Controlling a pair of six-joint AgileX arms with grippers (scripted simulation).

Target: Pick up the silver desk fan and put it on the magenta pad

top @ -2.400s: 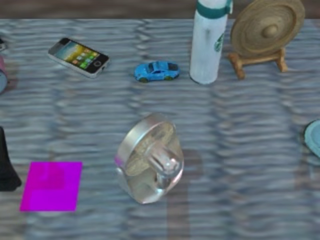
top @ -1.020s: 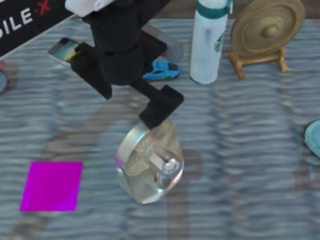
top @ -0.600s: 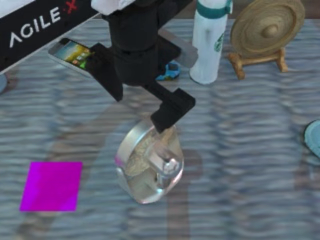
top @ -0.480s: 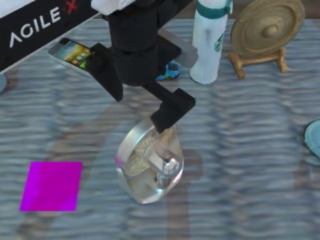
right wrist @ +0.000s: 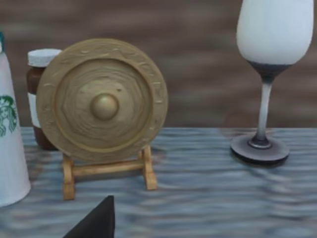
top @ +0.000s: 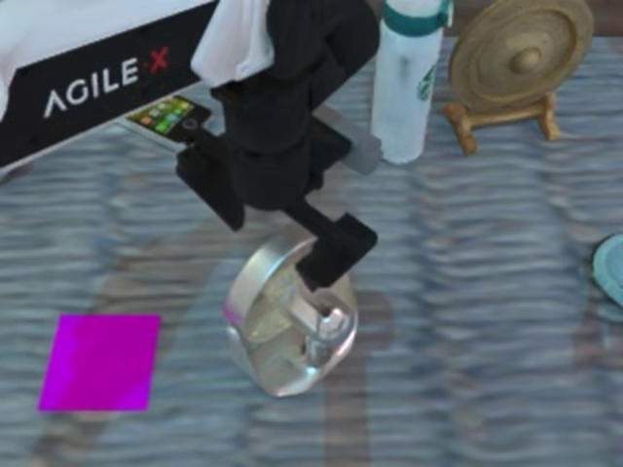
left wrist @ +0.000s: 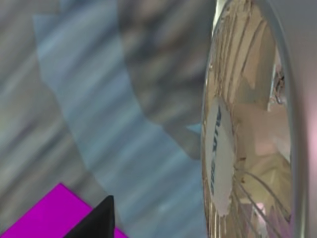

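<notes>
L gripper (top: 277,229) over silver desk fan (top: 290,321) mid-worktop, fingers spread wide, holding nothing yet. Straddle upper rim, go lower, centre before closing; shiny ring may slip. Magenta pad (top: 99,361) well apart, front-left. R arm parked, out of top view.

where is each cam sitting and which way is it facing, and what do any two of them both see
Top view: above the table, looking down on the left arm, whose left gripper straddles the silver desk fan.
Left wrist view: on the left arm's wrist, close on the fan; one dark fingertip and the magenta pad show.
Right wrist view: on the right arm's wrist, facing the wooden disc and wine glass; one fingertip shows.
Shared: top and left wrist views both show fan and pad.
</notes>
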